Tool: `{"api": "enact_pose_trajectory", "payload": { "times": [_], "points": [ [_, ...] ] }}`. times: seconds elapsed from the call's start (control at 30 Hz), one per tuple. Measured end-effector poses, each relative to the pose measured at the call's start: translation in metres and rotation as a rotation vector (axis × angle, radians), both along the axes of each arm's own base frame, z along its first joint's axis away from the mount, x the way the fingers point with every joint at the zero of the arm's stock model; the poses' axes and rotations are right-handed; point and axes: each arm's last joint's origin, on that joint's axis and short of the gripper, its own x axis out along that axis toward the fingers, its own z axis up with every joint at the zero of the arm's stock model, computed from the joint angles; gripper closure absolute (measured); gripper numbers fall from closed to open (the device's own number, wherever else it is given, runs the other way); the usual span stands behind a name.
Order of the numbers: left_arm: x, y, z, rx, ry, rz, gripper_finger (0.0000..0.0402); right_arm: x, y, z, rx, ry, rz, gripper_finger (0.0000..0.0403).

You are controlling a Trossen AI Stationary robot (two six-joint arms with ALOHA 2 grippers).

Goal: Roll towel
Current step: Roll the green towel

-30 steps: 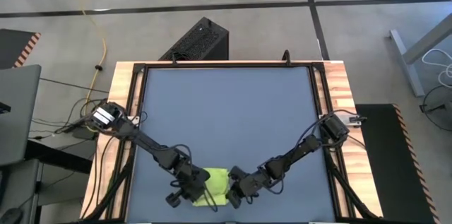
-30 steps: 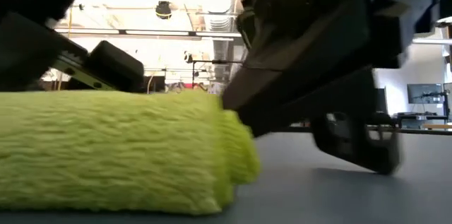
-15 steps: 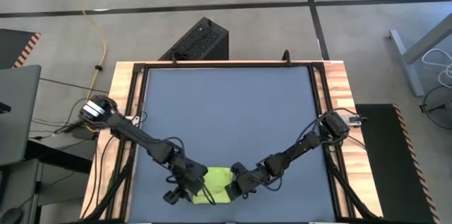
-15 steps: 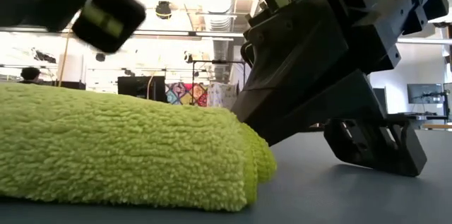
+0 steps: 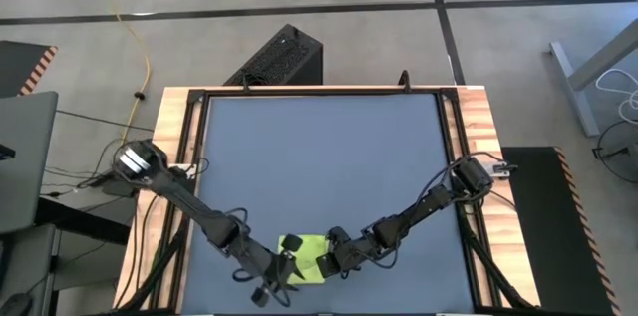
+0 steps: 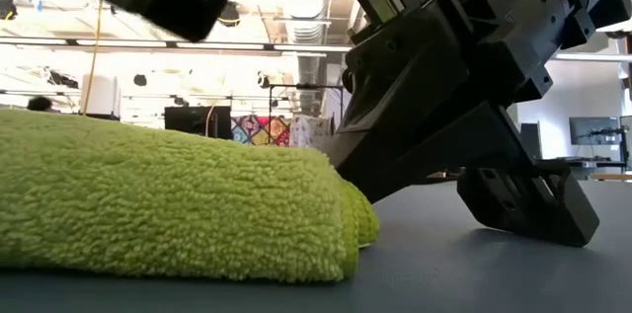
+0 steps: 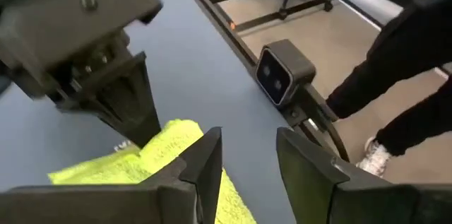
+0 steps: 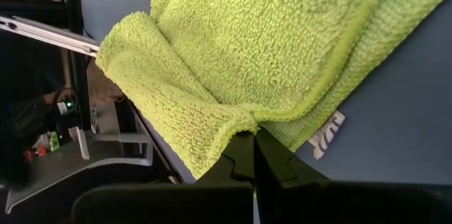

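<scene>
The towel (image 5: 311, 254) lies on the bench (image 5: 319, 147) at the middle of its near edge; the left claw (image 5: 282, 274) just left of it; the right claw (image 5: 328, 265) touching its right end.

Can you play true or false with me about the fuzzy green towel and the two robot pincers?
1. The small fuzzy lime-green towel lies near the front edge of the dark blue-grey tabletop. True.
2. The right pincer is wide open, far from the towel. False: it is shut on a fold of the towel.
3. The left pincer has a gap between its fingers with nothing in it. True.
4. The towel is spread flat across the whole table. False: it is bunched into a thick, small bundle, much smaller than the table.
5. A person's dark-trousered legs show beside the table in the left wrist view. True.
</scene>
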Motion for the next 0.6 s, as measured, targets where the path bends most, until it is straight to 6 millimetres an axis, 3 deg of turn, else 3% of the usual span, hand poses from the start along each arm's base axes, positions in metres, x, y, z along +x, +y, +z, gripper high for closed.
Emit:
{"api": "enact_pose_trajectory", "payload": {
  "times": [0.23, 0.47, 0.6],
  "points": [
    [0.006, 0.001, -0.020, -0.041, 0.080, 0.094, 0.0326, 0.000, 0.000, 0.000, 0.000, 0.000, -0.009, 0.0390],
    [0.008, 0.000, -0.056, -0.030, 0.205, 0.152, 0.0393, 0.000, -0.001, 0.000, -0.001, -0.001, -0.010, 0.0390],
    [0.010, -0.001, -0.062, -0.038, 0.215, 0.170, 0.0398, 0.000, 0.000, 0.000, 0.000, -0.007, -0.007, 0.0381]
  ]
}}
